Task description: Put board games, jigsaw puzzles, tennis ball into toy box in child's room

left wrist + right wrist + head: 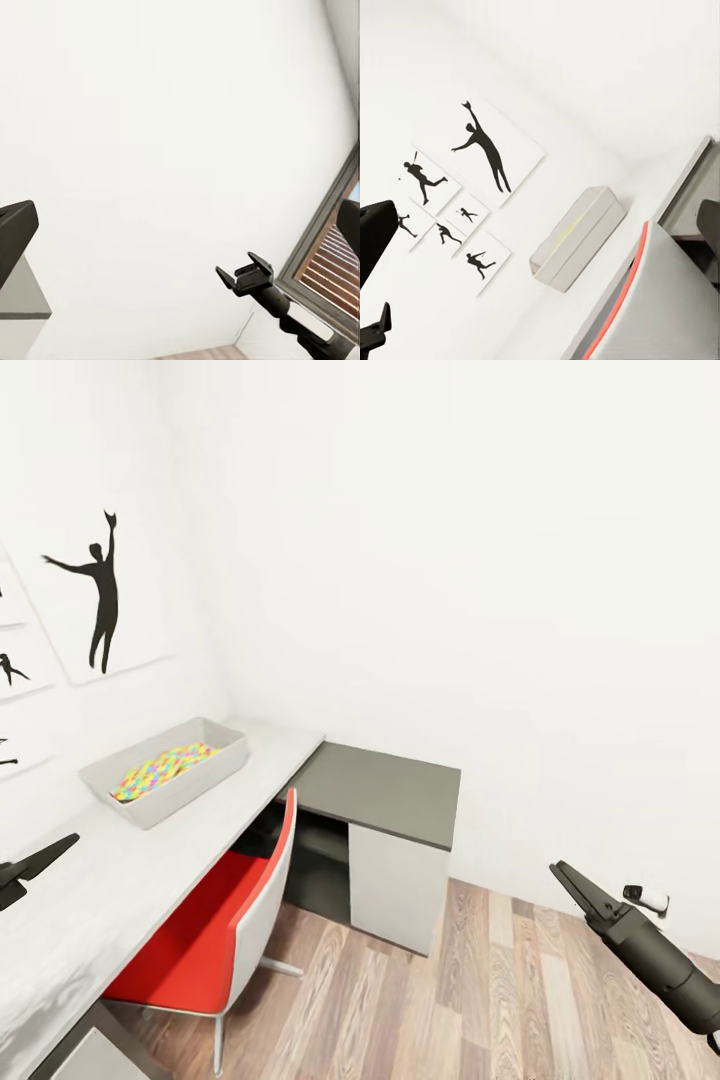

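Right pincer [580, 885] wide open, empty; left pincer [40, 857] unclear; jigsaw puzzle [163, 768] in toy box [215, 772] looks thin, stiff, best edge-gripped

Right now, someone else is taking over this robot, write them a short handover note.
Left gripper: nothing seen in it; open or shut is unclear.
Right gripper: looks open and empty, held over the floor.
Toy box sits on the pale table near the wall, with a jigsaw puzzle already inside.
No board games or tennis ball are visible from here, nor is the bed.
A red chair is tucked under the table.
Left: find the remaining toys and box them.
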You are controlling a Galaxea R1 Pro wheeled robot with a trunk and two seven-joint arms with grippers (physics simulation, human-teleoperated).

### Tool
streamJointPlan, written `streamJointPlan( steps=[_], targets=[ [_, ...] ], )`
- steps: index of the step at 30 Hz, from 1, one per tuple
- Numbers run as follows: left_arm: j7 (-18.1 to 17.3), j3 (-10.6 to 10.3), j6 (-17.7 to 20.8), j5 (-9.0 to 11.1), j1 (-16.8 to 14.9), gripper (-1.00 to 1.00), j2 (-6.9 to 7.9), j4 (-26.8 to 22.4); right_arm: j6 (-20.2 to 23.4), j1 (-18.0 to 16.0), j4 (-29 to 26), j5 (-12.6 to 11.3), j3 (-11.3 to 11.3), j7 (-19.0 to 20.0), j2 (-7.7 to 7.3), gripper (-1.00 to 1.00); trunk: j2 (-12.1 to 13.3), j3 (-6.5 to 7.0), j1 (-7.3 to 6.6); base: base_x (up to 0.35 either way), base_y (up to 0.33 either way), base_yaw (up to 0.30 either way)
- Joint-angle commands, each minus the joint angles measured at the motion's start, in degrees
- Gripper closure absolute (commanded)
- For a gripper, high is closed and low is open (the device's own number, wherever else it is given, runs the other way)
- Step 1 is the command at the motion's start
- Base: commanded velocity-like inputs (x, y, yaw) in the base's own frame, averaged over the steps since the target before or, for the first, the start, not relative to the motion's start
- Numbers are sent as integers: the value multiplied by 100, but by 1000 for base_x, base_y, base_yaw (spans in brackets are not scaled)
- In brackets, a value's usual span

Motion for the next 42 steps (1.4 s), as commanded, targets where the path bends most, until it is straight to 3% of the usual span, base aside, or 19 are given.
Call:
streamJointPlan(
  steps=[1,28,42],
  targets=[
    [-18,2,52,1,-4,-100,1,-2,39,-6,2,-31,-1,1,-1,-100,-12,-6,4,-8,0,-212],
    [-17,-2,20,-3,-1,-100,1,-2,42,-6,14,-35,-9,-5,-1,-100,-12,178,4,-1,-4,-212],
    [-17,-2,20,-16,-1,-100,1,-2,45,-6,21,-35,-9,-1,-1,-100,-12,273,4,-95,-223,-212]
  ],
)
